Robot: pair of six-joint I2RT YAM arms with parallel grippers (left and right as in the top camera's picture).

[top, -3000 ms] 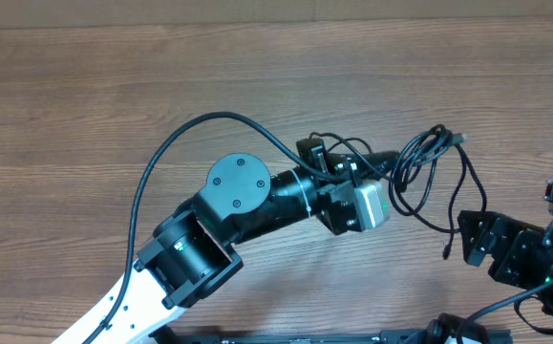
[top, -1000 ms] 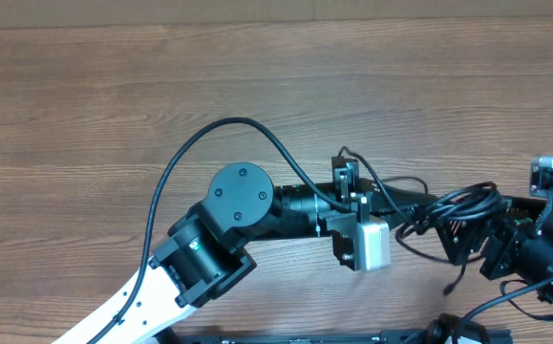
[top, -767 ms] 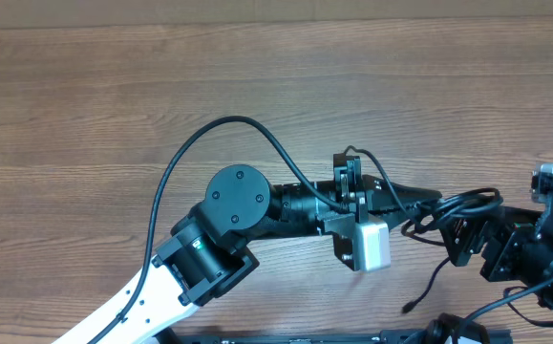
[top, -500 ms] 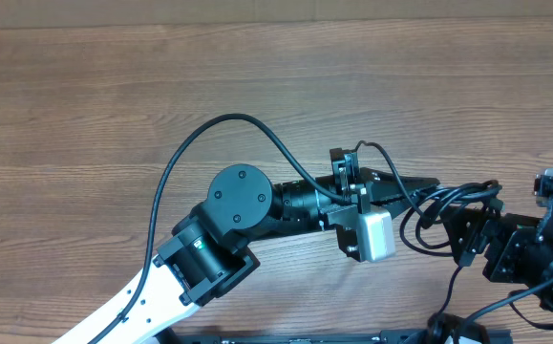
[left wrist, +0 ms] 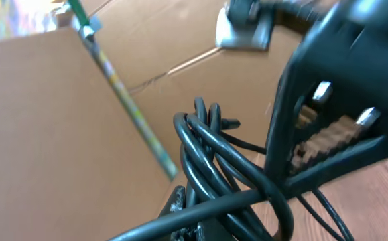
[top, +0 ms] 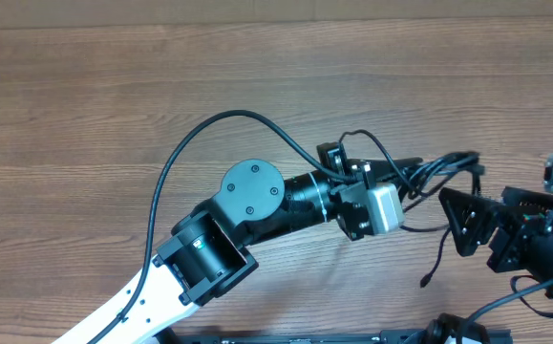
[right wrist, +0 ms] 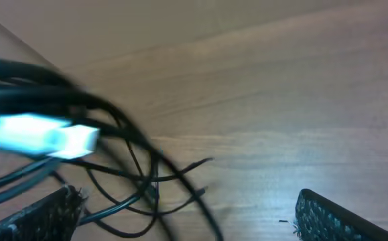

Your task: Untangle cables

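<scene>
Cables (top: 451, 163) bunched, clamped in left gripper (top: 416, 172); right gripper (top: 491, 218) spread wide.

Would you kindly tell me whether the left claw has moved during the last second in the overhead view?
Yes. The left claw, shut on the cables, has swung toward the table's far edge, taking the bundle along.

A table (top: 85, 86) of pale brown wood, its grain running left to right, filled almost the whole overhead view under soft, even light. A narrow, lighter tan band (top: 257, 8) ran along the top edge of that frame. In the left wrist view, plain brown cardboard panels (left wrist: 39, 147) stood behind, creased across the upper middle, and a thin striped strip (left wrist: 122, 87) with a green top slanted down from the upper left.
</scene>
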